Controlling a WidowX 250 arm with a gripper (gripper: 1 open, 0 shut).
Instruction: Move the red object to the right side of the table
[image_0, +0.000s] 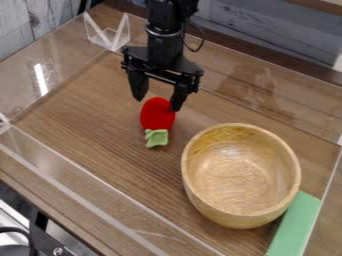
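Note:
The red object (156, 116) is a small matte strawberry-like toy with a green leafy end, lying on the brown wood-grain table (94, 120) near its middle. My black gripper (159, 96) hangs just above and behind it. Its fingers are spread wide, one to each side of the toy's upper end. The jaws are open and hold nothing. The gripper's fingers hide a little of the toy's far end.
A large wooden bowl (241, 174) stands right of the toy toward the front. A flat light-green block (297, 226) leans at the front right corner. Low clear acrylic walls (54, 60) border the tabletop.

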